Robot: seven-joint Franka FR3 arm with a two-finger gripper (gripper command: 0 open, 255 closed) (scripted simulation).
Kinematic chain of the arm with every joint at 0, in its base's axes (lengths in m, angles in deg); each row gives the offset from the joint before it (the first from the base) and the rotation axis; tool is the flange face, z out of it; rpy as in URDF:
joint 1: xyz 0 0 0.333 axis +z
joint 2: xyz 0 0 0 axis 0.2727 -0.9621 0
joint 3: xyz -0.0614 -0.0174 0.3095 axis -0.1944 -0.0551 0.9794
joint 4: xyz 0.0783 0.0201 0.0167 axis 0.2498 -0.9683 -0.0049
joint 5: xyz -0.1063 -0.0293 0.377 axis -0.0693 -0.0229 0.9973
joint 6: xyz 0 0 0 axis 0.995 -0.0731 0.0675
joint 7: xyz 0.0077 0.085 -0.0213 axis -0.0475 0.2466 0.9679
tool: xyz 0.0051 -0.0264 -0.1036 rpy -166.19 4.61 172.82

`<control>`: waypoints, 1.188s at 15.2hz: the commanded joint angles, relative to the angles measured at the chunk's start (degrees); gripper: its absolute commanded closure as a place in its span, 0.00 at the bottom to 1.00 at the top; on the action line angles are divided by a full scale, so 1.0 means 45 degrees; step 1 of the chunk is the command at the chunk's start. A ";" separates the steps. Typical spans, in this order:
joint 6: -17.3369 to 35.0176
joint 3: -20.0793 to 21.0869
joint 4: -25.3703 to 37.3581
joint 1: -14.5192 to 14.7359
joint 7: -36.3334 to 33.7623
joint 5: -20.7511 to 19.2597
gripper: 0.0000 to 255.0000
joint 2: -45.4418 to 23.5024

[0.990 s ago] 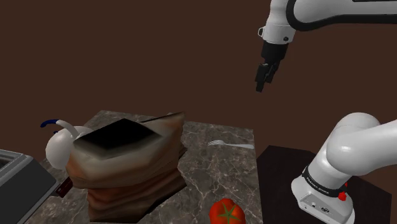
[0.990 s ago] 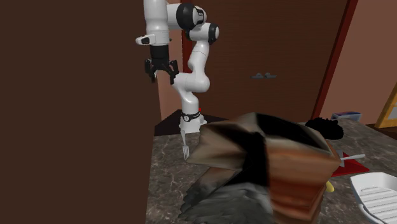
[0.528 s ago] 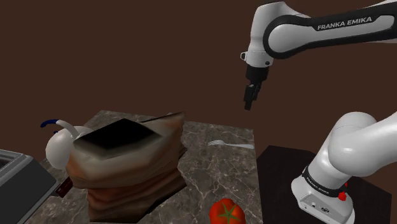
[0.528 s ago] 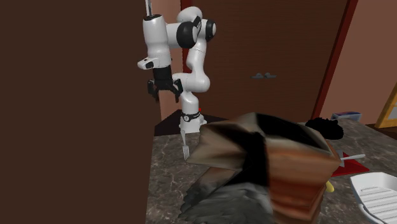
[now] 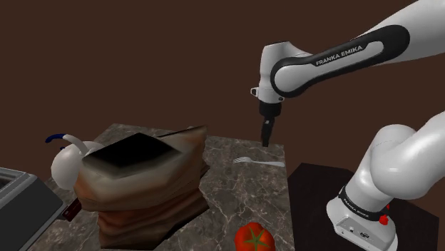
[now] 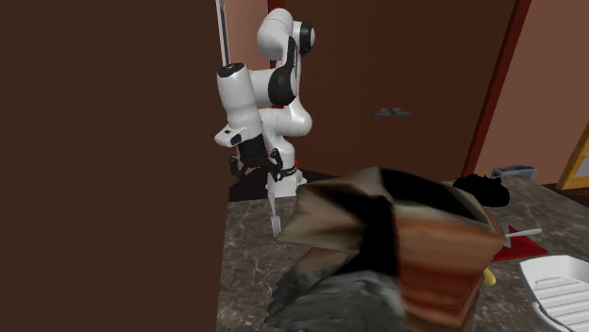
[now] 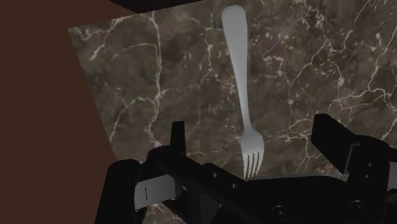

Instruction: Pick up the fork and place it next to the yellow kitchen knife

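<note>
The fork (image 5: pixel 258 162) lies flat on the dark, white-veined marble counter (image 5: pixel 242 196), near its far corner on the shoulder view's right. Its tines point to that view's left and its handle reaches toward the counter's right edge. Nothing touches it.

The pincer (image 5: pixel 266 142) hangs over that far corner, pointing straight down and above the fork, apart from it. It is released. In the wrist view its two black fingers (image 7: pixel 177 135) stand wide apart, with the fork's tines and neck on the counter beneath the gap between them and the handle running away from the hand. Neither finger meets the metal.

To the shoulder view's left of the fork stands a crumpled brown paper bag (image 5: pixel 146 185), its top open. A white kettle (image 5: pixel 65 165) with a blue handle stands just beyond the bag, on that same side. A red tomato (image 5: pixel 254 239) sits near the counter's near right edge, well apart from the fork. The white arm bends up from its dark stand (image 5: pixel 314 189), to the right of the counter.
</note>
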 commanded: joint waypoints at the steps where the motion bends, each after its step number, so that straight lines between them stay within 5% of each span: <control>1: 0.0735 0.0034 -0.0234 0.0303 0.0548 0.0297 0.00 -0.0728; 11: 0.3013 0.0265 -0.1083 0.0830 0.1275 0.0979 0.00 -0.2413; 18: 0.3013 0.0265 -0.1083 0.0830 0.1275 0.0979 0.00 -0.2413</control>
